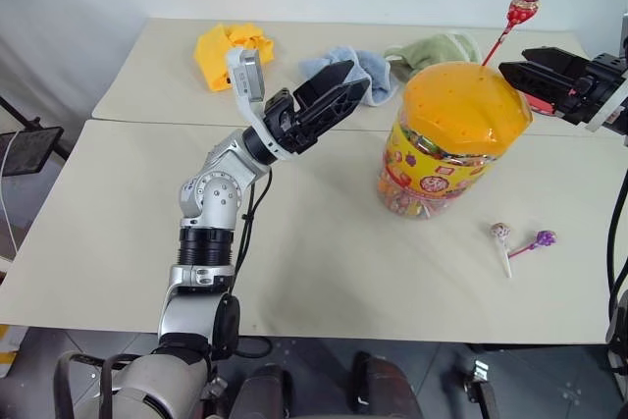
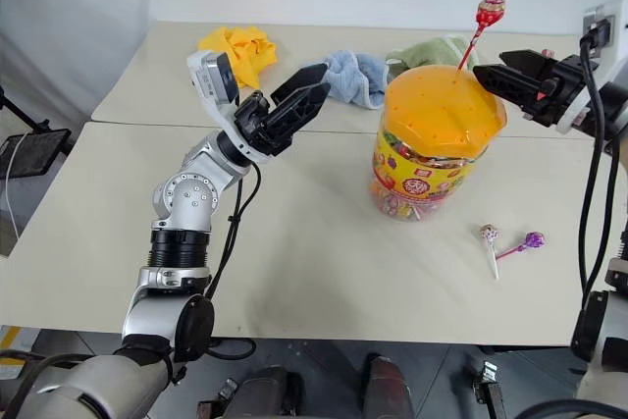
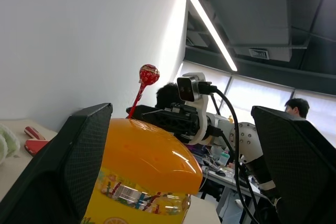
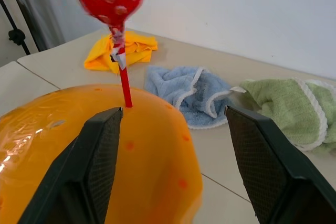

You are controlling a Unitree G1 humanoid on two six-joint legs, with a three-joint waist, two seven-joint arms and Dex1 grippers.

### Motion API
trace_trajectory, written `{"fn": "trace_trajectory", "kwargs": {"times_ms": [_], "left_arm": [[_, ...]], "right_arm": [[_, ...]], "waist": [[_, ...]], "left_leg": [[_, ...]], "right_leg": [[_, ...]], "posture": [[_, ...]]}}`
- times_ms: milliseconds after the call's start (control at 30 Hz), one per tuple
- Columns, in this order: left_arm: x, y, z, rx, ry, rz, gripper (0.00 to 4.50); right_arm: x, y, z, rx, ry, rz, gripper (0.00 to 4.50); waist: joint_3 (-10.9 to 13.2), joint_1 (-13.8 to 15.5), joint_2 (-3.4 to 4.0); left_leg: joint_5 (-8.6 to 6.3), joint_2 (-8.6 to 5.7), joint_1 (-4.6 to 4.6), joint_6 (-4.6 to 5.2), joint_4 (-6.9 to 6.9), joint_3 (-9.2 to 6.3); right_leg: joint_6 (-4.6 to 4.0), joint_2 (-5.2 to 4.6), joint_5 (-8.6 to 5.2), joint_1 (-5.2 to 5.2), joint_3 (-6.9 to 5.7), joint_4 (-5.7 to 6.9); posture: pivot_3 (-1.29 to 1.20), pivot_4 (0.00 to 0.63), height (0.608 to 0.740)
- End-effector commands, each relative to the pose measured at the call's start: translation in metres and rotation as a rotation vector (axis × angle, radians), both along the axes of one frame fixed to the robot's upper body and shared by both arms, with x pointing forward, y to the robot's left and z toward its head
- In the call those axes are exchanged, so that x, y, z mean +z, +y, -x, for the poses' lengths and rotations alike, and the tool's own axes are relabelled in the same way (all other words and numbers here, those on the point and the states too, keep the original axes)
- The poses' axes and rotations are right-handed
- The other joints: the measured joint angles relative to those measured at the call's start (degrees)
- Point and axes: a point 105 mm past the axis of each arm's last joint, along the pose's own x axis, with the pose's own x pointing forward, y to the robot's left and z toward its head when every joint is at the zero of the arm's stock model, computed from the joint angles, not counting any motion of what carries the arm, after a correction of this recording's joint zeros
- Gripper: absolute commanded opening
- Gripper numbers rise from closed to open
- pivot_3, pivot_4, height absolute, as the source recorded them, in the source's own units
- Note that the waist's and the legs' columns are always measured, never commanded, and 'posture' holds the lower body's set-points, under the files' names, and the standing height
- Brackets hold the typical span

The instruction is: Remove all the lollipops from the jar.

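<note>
Two of the three lollipops were already out: the silvery-pink lollipop (image 1: pixel 501 235) and the purple lollipop (image 1: pixel 545 238) lay close together on the table (image 1: pixel 324 262), just to the right of the jar (image 1: pixel 446 139) and nearer the table's front edge. The red lollipop (image 1: pixel 521 7) was the last one left, its stick planted in a hole near the far right side of the jar's orange lid (image 1: pixel 463 105) and rising at a slant above it. So the step in hand looked like the approach to the final pull. The right tool (image 1: pixel 518 71) hung at about lid height just to the right of the jar, its two black fingers spread wide and holding nothing; in the right wrist view the red stick (image 4: pixel 124 85) stood just beside one finger (image 4: pixel 97 156), inside the gap but near its edge rather than centred. The left tool (image 1: pixel 339 90) was raised to the left of the jar, apart from it, fingers likewise wide apart and empty, aimed toward the jar as if to steady it. The next move probably called for shifting the right tool sideways so that the stick sat midway between the fingers, closing on the thin stick below the candy ball, and drawing it up along the stick's own slant so it would not bind in the hole or tip the jar. A yellow cloth (image 1: pixel 234 46), a blue cloth (image 1: pixel 358 71) and a green cloth (image 1: pixel 437 49) lay at the back.
</note>
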Motion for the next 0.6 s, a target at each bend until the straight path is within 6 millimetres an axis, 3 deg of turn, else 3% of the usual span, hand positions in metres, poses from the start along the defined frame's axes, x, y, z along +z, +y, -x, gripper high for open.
{"fn": "trace_trajectory", "kwargs": {"times_ms": [33,367,467,600], "left_arm": [[0.022,0.002,0.004,-0.013,-0.04,0.062,4.5],[0.023,-0.001,0.004,-0.018,-0.035,0.056,4.5],[0.022,-0.001,0.004,-0.018,-0.035,0.054,4.5],[0.022,-0.001,0.004,-0.019,-0.035,0.053,4.5]], "right_arm": [[0.019,0.012,0.004,0.04,-0.084,-0.005,3.24],[0.026,0.024,-0.001,0.079,-0.117,-0.058,3.24],[0.027,0.025,-0.001,0.082,-0.12,-0.067,2.62],[0.027,0.024,0.0,0.082,-0.123,-0.07,1.27]], "waist": [[0.0,-0.09,0.0],[0.0,0.32,0.0],[0.0,0.23,0.0],[0.0,0.07,0.0]], "left_leg": [[0.0,0.0,0.0,0.0,0.01,0.0],[0.0,-0.01,-0.02,0.0,0.0,-0.04],[0.0,-0.01,-0.02,0.0,0.0,-0.03],[0.0,-0.01,-0.02,0.0,0.01,-0.03]], "right_leg": [[0.0,0.0,0.0,0.0,0.01,0.0],[0.0,0.0,0.0,-0.01,-0.02,0.01],[0.0,0.0,0.0,-0.01,-0.02,0.0],[0.0,0.0,0.0,-0.01,-0.02,0.01]], "posture": [[0.0,0.15,0.74],[0.0,0.15,0.74],[0.0,0.15,0.74],[0.0,0.15,0.74]]}}
